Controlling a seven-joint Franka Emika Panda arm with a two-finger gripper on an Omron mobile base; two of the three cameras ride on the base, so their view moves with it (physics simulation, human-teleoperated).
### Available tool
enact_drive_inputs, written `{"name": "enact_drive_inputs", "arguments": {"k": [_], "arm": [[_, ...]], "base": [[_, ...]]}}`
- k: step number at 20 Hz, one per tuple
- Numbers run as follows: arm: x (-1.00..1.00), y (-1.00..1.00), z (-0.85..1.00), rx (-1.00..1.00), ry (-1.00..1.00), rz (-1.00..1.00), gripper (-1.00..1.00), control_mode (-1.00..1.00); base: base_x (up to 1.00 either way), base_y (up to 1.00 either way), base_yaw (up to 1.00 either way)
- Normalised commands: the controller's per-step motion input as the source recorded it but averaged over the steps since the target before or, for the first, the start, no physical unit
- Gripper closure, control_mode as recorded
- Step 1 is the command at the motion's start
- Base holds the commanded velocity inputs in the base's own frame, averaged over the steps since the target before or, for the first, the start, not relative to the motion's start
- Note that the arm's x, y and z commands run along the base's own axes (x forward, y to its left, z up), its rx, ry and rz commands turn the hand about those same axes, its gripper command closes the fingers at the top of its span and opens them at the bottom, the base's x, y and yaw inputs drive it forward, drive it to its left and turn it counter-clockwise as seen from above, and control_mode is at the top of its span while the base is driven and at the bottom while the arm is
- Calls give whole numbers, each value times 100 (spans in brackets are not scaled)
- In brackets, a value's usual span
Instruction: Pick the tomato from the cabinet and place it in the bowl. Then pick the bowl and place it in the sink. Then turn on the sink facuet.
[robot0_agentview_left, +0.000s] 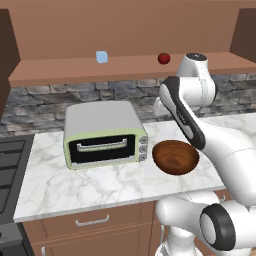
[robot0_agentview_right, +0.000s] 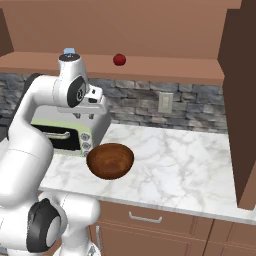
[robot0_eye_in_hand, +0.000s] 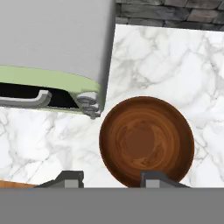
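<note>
Gripper (robot0_eye_in_hand: 111, 178) hangs above the counter (robot0_eye_in_hand: 166, 61), fingers (robot0_eye_in_hand: 70, 178) spread apart, holding and touching nothing. Bowl (robot0_eye_in_hand: 146, 141) sits empty on the marble below them, just beside the oven (robot0_eye_in_hand: 57, 43). Tomato (robot0_agentview_left: 163, 58) rests on the cabinet (robot0_agentview_left: 60, 70) shelf.

My arm covers the right rim of the bowl (robot0_agentview_left: 175, 157) in the left base view and most of the toaster oven (robot0_agentview_right: 70, 137) in the right one. In the hand view the gripper (robot0_eye_in_hand: 111, 180) fingertips show clearly, wide apart, so the jaws are open
</note>
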Motion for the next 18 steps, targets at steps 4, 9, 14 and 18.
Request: {"name": "enact_drive_inputs", "arguments": {"k": [4,9,14,18], "arm": [[0,0,0,0,0,0,-100,-100],[0,-9,8,0,-6,1,-100,-100],[0,-34,56,-4,-35,1,-100,-100],[6,-42,76,-3,-43,-2,-100,-100]], "base": [[0,0,0],[0,0,0],[0,0,0],[0,0,0]]}}
